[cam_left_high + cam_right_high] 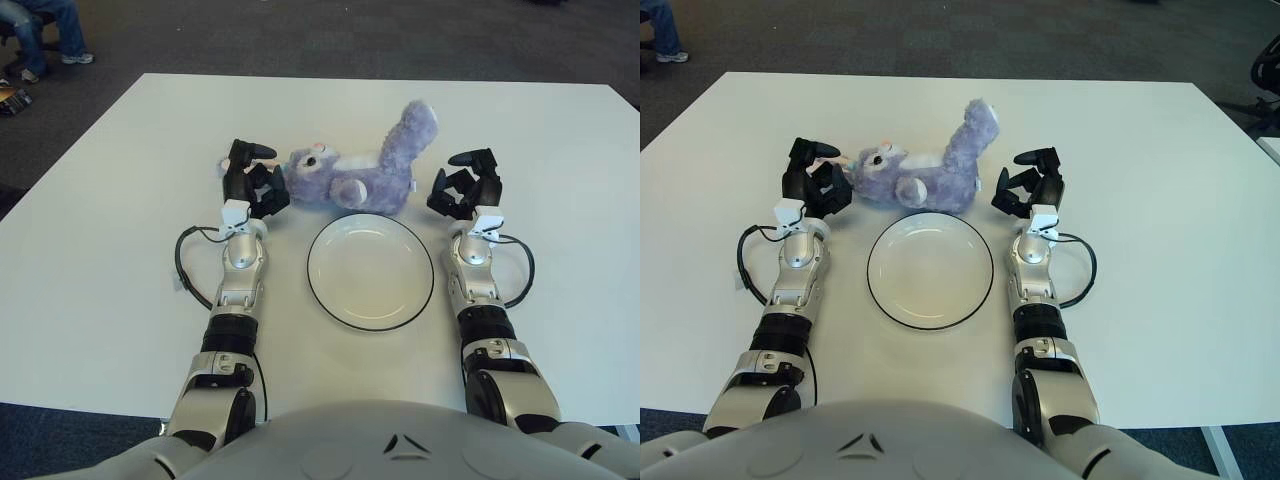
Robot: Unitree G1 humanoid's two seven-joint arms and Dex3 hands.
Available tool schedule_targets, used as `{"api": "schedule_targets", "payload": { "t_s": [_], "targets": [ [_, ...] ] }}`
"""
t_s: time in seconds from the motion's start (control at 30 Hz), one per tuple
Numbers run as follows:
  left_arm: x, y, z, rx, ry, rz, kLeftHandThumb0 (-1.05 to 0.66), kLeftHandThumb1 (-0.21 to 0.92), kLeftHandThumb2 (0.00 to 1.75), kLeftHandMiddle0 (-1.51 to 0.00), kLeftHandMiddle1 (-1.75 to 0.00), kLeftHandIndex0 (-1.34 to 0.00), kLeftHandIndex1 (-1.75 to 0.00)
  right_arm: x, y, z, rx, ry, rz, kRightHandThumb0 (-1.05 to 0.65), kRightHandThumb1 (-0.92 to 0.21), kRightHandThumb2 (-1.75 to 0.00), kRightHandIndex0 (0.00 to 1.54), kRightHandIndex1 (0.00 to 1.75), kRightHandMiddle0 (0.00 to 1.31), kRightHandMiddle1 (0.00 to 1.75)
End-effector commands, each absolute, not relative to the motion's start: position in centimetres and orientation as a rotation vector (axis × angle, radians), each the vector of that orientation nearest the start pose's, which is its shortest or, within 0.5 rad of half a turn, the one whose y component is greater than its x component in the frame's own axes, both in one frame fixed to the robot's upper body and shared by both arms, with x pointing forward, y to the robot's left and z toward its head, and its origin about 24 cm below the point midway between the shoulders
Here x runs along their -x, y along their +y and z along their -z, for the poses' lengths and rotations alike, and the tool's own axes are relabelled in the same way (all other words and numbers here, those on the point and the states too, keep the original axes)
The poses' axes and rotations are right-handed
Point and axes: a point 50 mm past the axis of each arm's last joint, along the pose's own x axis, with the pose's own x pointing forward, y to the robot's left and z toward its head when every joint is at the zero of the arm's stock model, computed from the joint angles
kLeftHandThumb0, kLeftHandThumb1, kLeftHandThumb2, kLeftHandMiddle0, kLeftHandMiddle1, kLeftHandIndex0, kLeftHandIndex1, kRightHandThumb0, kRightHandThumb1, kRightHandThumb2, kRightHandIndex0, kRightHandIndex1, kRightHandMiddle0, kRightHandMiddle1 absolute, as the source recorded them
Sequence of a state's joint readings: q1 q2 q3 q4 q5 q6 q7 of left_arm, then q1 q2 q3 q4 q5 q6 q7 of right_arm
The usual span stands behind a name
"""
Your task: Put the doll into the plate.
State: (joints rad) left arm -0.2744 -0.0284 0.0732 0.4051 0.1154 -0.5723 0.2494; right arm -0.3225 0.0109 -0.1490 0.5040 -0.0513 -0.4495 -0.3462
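Doll [355, 175]: purple plush rabbit, lying on its side on the table [120, 220], just beyond the far rim of the plate; head toward the left fingers, one limb or ear raised up and away toward the far right.
Plate [322, 295]: white, dark-rimmed, nothing in it; flat on the table, nearer the robot than either set of fingers, between the two forearms.
Left hand [252, 182]: fingers [262, 152] curled at the doll's head end, touching or nearly touching the plush; firm grasp not confirmed, contact point hidden by the dark digits.
Right hand [466, 185]: fingers [470, 158] curled and nearly closed, holding nothing; just beside the doll's rear end, a gap visible between fingertips and fur.
Handling, judged: light, soft, compressible; fur likely gives good grip, no risk of breakage; body floppy, so limbs may droop or drag over the plate rim when lifted.
Hold points, judged: torso between both sets of fingers, one at the head, one at the hindquarters; squeeze inward, lift, carry toward the robot over the plate.
Task stage, judged: doll not yet in plate; hands bracketing it ahead of a lift.
Risk, judged: one-sided pinch could let the plush fold and slip out.
Brands, labels, writing: none readable on doll, plate or table.
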Motion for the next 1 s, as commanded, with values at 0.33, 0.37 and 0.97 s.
{"api": "schedule_targets", "payload": {
  "t_s": [0.33, 0.37, 0.97],
  "targets": [
    [-28.5, 15.1, -6.2, -0.28, -0.589, -0.21, -0.09, 0.9, 0.54, -0.23, -1.5, -0.16, -1.73, -29.7, -17.7, -4.3, -0.01, -0.213, 0.398, -0.02, -0.28, -1.32, 0.73, 1.64, 0.41, 1.68],
    [-28.5, 15.1, -6.2, -0.304, -0.6, -0.212, -0.18, 0.91, 0.53, -0.19, -1.34, -0.17, -1.74, -29.7, -17.7, -4.3, -0.01, -0.213, 0.4, -0.02, -0.28, -1.31, 0.73, 1.63, 0.41, 1.68],
    [-28.4, 16.1, -6.2, -0.538, -0.595, -0.219, -0.52, 0.38, 0.85, -0.12, -0.41, 0.0, -0.64, -29.8, -17.6, -4.3, -0.008, -0.209, 0.403, -0.01, -0.3, -1.27, 0.74, 1.59, 0.4, 1.68]
  ]
}}
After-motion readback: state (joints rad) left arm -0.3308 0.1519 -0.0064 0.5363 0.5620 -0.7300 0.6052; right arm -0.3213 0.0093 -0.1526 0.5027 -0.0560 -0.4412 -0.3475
